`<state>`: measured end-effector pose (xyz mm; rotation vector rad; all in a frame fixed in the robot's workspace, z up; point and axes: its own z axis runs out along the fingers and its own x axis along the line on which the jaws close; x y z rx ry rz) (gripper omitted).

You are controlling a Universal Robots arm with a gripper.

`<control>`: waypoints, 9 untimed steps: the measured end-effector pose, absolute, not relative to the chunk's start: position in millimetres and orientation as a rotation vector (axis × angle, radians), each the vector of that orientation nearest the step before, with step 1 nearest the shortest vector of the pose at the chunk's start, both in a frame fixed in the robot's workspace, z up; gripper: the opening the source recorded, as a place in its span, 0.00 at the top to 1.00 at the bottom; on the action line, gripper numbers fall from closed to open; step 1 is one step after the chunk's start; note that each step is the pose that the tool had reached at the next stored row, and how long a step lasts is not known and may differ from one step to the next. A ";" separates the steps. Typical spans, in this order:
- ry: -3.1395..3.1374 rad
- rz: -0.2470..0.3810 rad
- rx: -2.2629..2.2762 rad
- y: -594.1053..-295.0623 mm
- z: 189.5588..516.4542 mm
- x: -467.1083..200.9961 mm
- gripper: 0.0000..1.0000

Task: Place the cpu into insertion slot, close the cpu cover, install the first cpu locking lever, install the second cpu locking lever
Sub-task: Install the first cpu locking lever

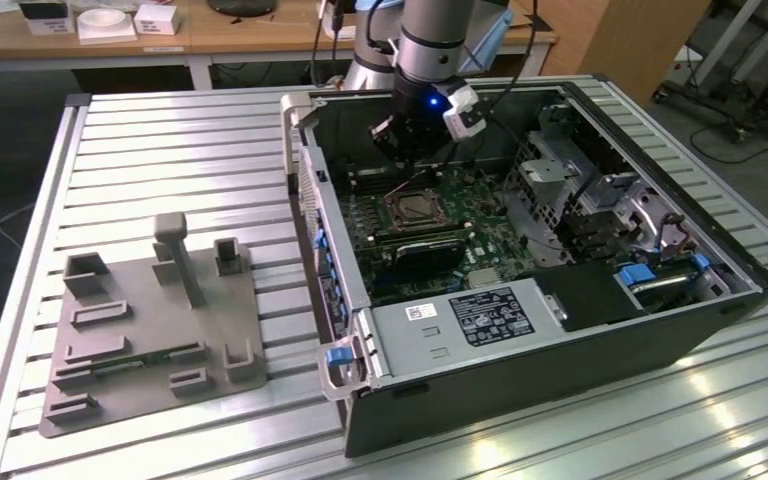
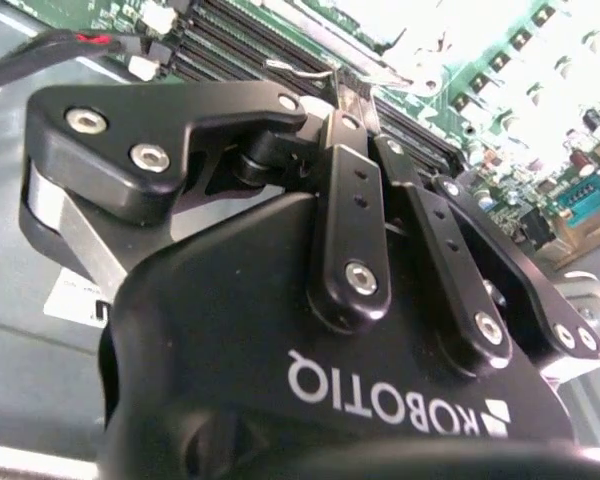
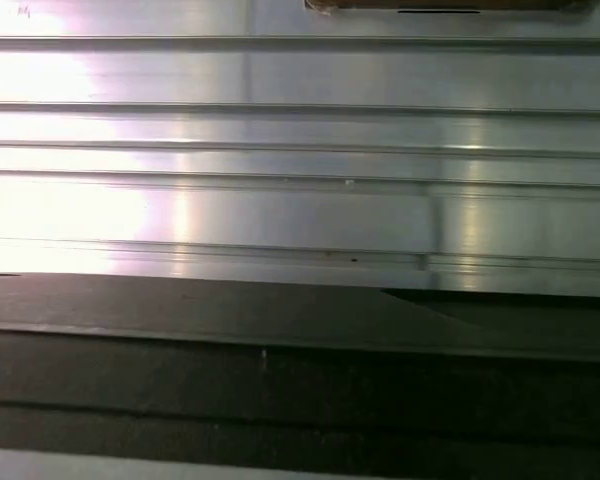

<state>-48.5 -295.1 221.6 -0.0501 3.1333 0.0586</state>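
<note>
Cpu (image 1: 419,209) looks seated in the slot (image 1: 391,215), a greyish square inside a metal rim about mid-board. It's tiny in the exterior view, so I can't tell how the frame over it lies.

Nearest the camera there is the slatted metal table (image 1: 171,140). A grey fixture (image 1: 157,320) with upright posts sits on it, on the exterior view's left, just beside the open case (image 1: 704,330). At the case's near end there's a grey box (image 1: 484,315) with a white label. Behind that comes the green board (image 1: 491,255), then the slot.

The gripper (image 1: 410,162) hangs inside the case, just past the slot and above the board, not touching the cpu as far as I can see. In the second wrist view the gripper (image 2: 352,100) has its fingers (image 2: 345,150) drawn together at the tips. Can't tell if anything thin is pinched between them. Beyond them are black memory slots (image 2: 240,40).

Way at the back, a wooden desk (image 1: 224,40).
</note>
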 end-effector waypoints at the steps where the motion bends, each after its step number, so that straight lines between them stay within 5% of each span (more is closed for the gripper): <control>1: 3.134 0.058 -0.050 -294.9 221.0 -47.8 0.90; 9: 3.133 0.057 -0.050 -294.8 225.6 -47.0 0.90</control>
